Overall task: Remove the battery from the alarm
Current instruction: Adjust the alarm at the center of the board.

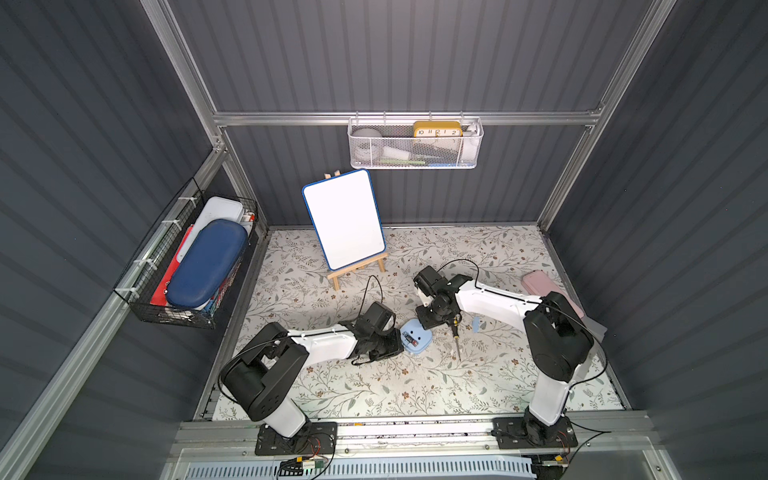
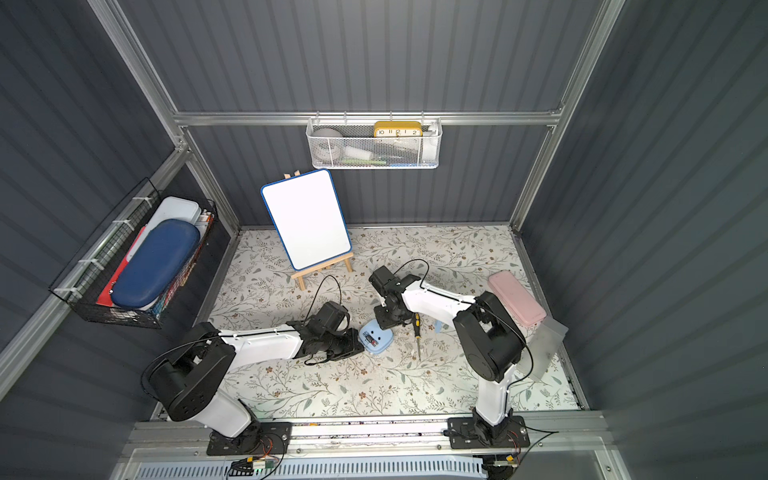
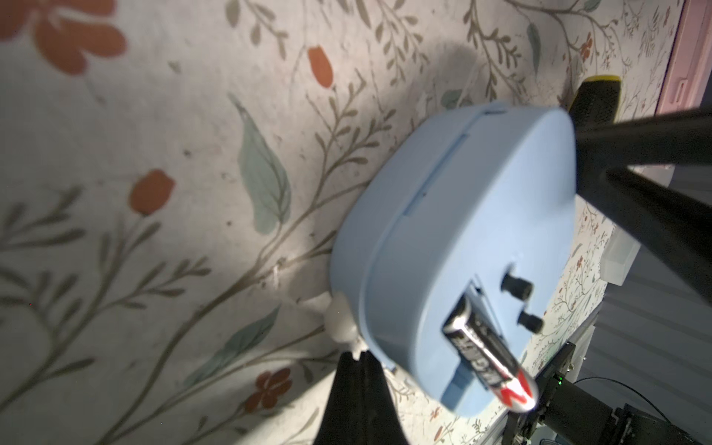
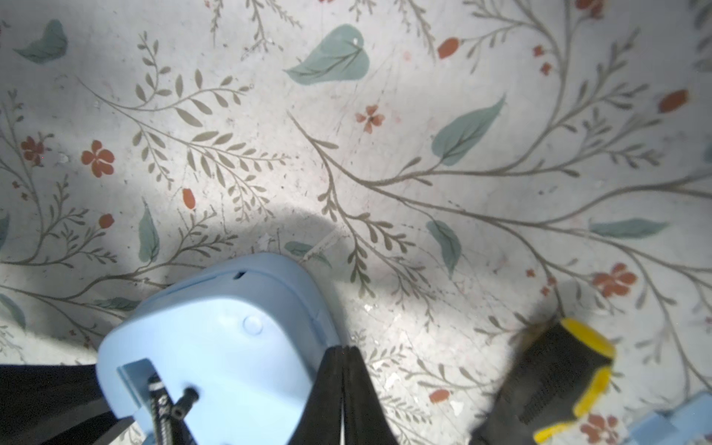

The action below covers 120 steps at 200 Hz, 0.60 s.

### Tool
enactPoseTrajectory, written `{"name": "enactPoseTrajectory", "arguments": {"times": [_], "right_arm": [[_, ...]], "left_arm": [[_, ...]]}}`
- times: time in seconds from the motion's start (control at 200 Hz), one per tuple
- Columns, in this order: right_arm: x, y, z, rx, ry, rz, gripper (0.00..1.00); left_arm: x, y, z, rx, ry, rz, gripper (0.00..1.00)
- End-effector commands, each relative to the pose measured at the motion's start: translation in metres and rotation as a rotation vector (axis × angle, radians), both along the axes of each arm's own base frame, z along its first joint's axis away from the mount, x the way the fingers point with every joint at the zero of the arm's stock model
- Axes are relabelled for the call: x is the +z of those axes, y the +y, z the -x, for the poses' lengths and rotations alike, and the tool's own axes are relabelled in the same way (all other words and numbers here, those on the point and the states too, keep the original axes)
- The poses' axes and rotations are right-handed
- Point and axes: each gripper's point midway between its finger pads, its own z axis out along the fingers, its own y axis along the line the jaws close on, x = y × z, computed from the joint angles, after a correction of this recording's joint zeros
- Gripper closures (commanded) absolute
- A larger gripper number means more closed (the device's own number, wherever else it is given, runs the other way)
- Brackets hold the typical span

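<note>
Face down near the middle of the floral table (image 1: 374, 390), the light-blue alarm (image 1: 417, 337) is shown with its slot uncovered. The battery (image 3: 489, 354) is lodged in the slot, and one end appears to be tipped up clear of it, though the close view is blurred. At the alarm's 9 o'clock the left gripper (image 3: 355, 354) is seen with fingers pressed together, braced against the rim and holding nothing. At 1 o'clock the right gripper (image 4: 343, 348) is likewise drawn together to a hairline seam, nothing clamped. A screwdriver (image 1: 456, 332) is left lying at 3 o'clock, with a small blue piece (image 1: 476, 324) beyond it.

Trouble is judged likeliest from the alarm being only propped, not gripped: it could be skidded across the table by a push on the battery. The half-raised cell could be knocked back into its slot, or flicked out and sent rolling. The screwdriver could be swept aside by a wide reach.
</note>
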Motion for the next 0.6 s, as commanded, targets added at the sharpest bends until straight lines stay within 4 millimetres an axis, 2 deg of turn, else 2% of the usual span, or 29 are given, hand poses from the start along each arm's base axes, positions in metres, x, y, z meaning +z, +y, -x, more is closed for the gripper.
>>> {"name": "enactPoseTrajectory", "arguments": {"times": [0.0,0.03,0.105,0.17,0.21,0.28,0.355,0.435,0.595], "right_arm": [[0.024,-0.012,0.009,0.002,-0.071,0.056,0.75],[0.032,-0.010,0.013,0.018,-0.087,0.043,0.71],[0.048,-0.002,0.026,0.070,-0.120,0.004,0.64],[0.058,0.011,0.043,0.134,-0.114,-0.062,0.61],[0.061,0.020,0.053,0.177,-0.104,-0.106,0.59],[0.062,0.032,0.071,0.253,-0.068,-0.163,0.56],[0.054,0.035,0.079,0.295,-0.039,-0.144,0.56],[0.046,0.033,0.078,0.304,-0.033,-0.090,0.56],[0.037,0.042,0.074,0.313,-0.023,-0.088,0.56]], "left_arm": [[0.008,0.007,-0.004,0.015,-0.033,-0.035,1.00],[0.009,0.010,-0.004,0.017,-0.037,-0.042,1.00],[0.015,0.016,-0.003,0.020,-0.053,-0.046,0.88],[0.022,0.021,-0.002,0.030,-0.073,-0.039,0.63],[0.026,0.025,-0.002,0.040,-0.086,-0.040,0.55],[0.030,0.034,-0.004,0.056,-0.103,-0.053,0.48],[0.033,0.045,-0.008,0.081,-0.114,-0.087,0.41],[0.040,0.053,-0.013,0.101,-0.128,-0.099,0.39],[0.050,0.070,-0.023,0.150,-0.152,-0.127,0.36]]}}
